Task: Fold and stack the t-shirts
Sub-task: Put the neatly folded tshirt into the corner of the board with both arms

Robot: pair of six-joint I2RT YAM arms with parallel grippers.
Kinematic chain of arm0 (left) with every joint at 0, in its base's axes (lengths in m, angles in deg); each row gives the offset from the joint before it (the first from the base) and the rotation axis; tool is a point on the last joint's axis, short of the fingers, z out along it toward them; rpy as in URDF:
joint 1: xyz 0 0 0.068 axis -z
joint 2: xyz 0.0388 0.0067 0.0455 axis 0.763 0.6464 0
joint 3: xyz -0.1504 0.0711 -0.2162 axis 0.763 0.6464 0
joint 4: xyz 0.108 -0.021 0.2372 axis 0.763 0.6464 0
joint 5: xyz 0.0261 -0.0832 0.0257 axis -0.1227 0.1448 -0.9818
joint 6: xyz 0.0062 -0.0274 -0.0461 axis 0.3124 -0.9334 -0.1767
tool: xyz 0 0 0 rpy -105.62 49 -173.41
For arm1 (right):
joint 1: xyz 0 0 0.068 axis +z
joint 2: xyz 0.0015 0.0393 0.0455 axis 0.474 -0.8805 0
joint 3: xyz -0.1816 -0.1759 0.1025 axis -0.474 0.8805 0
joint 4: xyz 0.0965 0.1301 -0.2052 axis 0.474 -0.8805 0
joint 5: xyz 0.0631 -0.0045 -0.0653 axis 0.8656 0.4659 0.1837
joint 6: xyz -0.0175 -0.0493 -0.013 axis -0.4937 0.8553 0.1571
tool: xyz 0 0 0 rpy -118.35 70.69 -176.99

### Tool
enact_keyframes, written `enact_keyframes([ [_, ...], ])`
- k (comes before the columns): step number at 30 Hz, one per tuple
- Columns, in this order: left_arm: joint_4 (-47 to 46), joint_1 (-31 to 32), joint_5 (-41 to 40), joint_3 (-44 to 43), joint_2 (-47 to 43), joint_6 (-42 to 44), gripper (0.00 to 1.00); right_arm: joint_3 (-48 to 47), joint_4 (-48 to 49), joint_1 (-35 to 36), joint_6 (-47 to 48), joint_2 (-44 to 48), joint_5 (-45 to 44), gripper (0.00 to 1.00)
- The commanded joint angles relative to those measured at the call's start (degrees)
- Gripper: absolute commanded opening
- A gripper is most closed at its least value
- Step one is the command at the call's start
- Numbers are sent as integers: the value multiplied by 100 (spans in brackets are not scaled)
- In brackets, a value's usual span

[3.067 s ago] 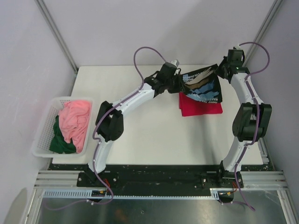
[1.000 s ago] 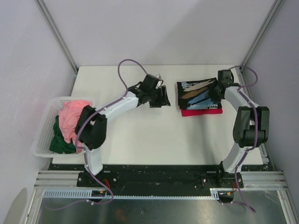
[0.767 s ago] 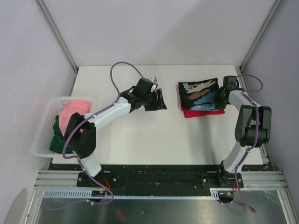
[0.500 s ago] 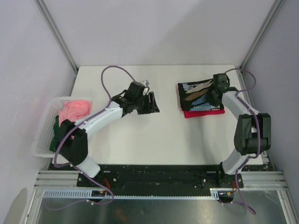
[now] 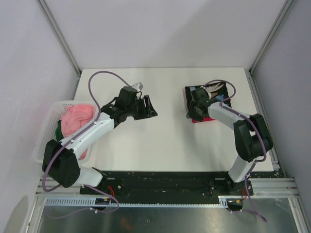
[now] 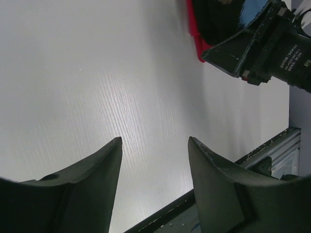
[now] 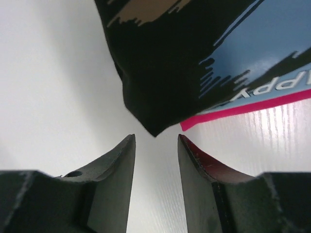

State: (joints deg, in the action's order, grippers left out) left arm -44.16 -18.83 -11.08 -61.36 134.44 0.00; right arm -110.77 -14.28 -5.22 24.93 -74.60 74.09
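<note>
Progress looks halfway: black printed t-shirt (image 7: 184,53) tops crimson t-shirt (image 6: 193,34), pink and green garments (image 5: 75,119) lie in white lattice basket (image 5: 41,145); left hand (image 6: 154,141) wide, right hand (image 7: 155,138) half-open, both empty

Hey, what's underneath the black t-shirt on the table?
A crimson red t-shirt lies under the black t-shirt, and only a narrow strip along its edge shows. The rest of it, and anything else beneath, is covered.

The left arm (image 5: 95,130) and right arm (image 5: 222,114) share white links, bulky black joints (image 5: 251,138) and a looping purple cable (image 5: 103,73) each. Fingers (image 6: 87,187) are dark grey (matte, with curved inner edges); the right gripper (image 7: 155,143) bears small white lettering (image 6: 287,54) on its housing.
</note>
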Motion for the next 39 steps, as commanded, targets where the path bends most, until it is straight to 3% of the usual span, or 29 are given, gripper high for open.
enact_keyframes([
  [1, -93, -143, 129, 187, -309, 181, 62, 7, 422, -12, -547, -287, 5, 44],
  [10, -104, -324, 191, 399, -455, 242, 62, 2, 1139, -326, -964, -971, 254, 44],
  [20, -104, -487, 265, 606, -550, 325, 62, -554, 1402, -1222, -632, -1744, 418, 44],
  [28, -90, -528, 297, 607, -418, 429, 62, -1858, 995, -1906, 35, -2606, 534, 43],
  [34, -96, -601, 333, 530, -241, 508, 62, -3455, 46, -2052, 588, -3488, 277, 44],
  [39, -97, -650, 331, 470, -128, 529, 62, -3706, -207, -2148, 766, -3572, -65, 44],
])
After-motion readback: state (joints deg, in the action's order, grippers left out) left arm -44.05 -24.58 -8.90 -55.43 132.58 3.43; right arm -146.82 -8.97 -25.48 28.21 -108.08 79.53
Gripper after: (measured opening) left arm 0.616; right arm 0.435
